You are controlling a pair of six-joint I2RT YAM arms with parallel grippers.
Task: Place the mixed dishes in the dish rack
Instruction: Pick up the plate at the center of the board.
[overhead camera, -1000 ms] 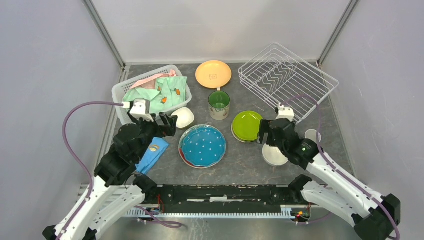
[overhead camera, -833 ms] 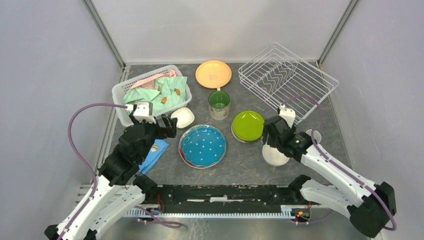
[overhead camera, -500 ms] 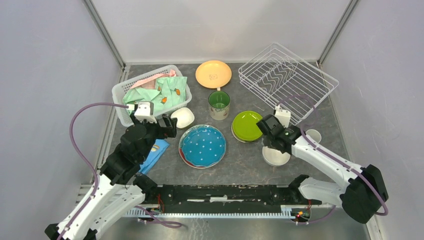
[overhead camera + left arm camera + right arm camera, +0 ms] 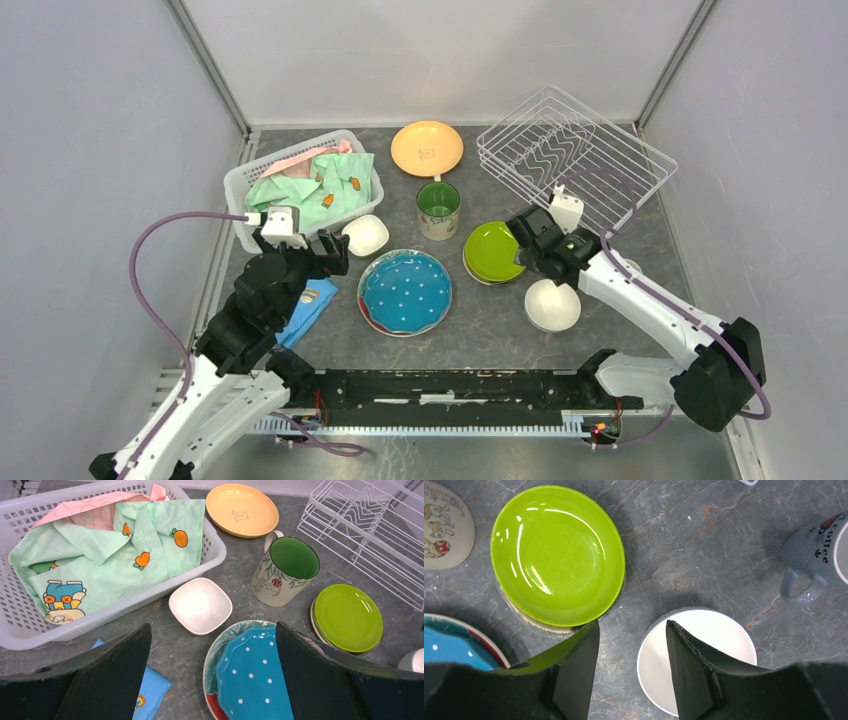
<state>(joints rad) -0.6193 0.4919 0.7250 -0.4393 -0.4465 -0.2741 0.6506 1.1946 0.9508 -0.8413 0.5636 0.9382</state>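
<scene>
My right gripper (image 4: 521, 264) is open and empty. It hangs over bare table (image 4: 632, 625), between the lime-green plate (image 4: 556, 555) on a cream plate and the round white bowl (image 4: 719, 640). My left gripper (image 4: 335, 252) is open and empty. It hovers above the square white bowl (image 4: 200, 605) and the blue white-dotted plate (image 4: 255, 675), which lies on a red-rimmed plate. The beige mug (image 4: 438, 209) is green inside and stands upright. The orange plate (image 4: 427, 148) lies at the back. The white wire dish rack (image 4: 575, 160) at the back right holds nothing.
A white plastic basket (image 4: 300, 185) of clothes stands at the back left. A folded blue cloth (image 4: 305, 308) lies under my left arm. A small grey cup (image 4: 819, 555) stands right of the round bowl. Grey walls close in the left, right and back.
My right gripper has moved from over the round white bowl toward the back, to the right edge of the lime-green plate. The bowl now shows whole. My left arm has barely shifted.
</scene>
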